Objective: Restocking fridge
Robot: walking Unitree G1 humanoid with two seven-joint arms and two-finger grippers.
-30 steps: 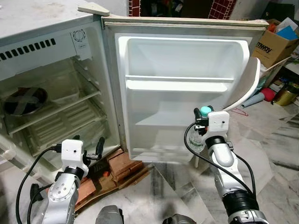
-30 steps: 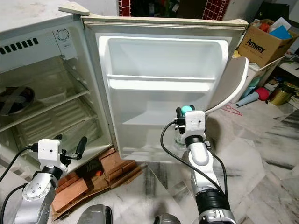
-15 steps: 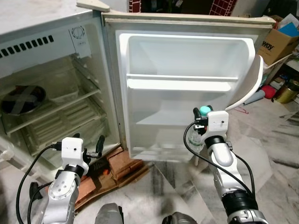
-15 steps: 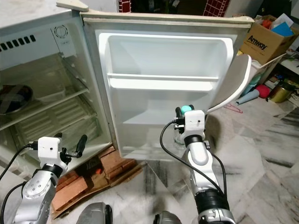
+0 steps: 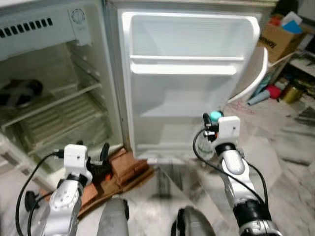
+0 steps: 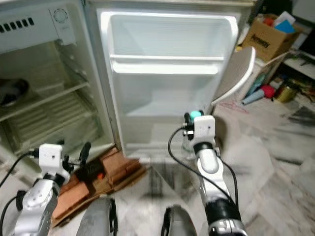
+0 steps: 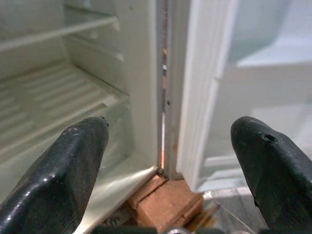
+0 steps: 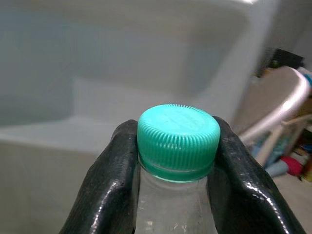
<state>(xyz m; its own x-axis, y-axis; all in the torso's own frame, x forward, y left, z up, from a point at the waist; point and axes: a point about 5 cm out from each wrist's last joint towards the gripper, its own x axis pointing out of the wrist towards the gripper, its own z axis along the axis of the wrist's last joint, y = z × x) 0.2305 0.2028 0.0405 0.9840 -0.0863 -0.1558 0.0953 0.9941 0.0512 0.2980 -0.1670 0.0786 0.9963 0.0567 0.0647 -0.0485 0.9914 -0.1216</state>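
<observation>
Marble floor [image 5: 275, 162] with grey veining spreads under a small white fridge [image 5: 59, 98] whose door [image 5: 187, 83] is swung fully open toward the camera, its inner moulded shelves bare and pale. The fridge stands on reddish bricks [image 5: 125, 164] and a scrap of cardboard at its near corner.

The right gripper [image 8: 175, 161] is clamped on the neck of a clear plastic bottle [image 5: 206, 147], one black finger on either side just under the teal cap [image 8: 178, 139]. The bottle stands upright, long axis vertical, cap uppermost, held in front of the door's lower part and right of its middle. Its lower body is largely hidden behind the wrist housing and cable, so the base cannot be made out.

The left gripper [image 7: 165, 161] has its fingers [image 7: 63, 170] spread wide apart with nothing between them; it sits low, near the hinge edge where the cabinet meets the door. Open floor lies between the two arms.

Inside the cabinet, shelves [image 5: 54, 123] run across, and a dark rounded object [image 5: 19, 93] on the upper left shelf is too blurred to identify. To the far right a cardboard box [image 5: 278, 37] and clutter are cut off by the frame edge, beside a pale curved panel [image 5: 253, 73] leaning by the door.
</observation>
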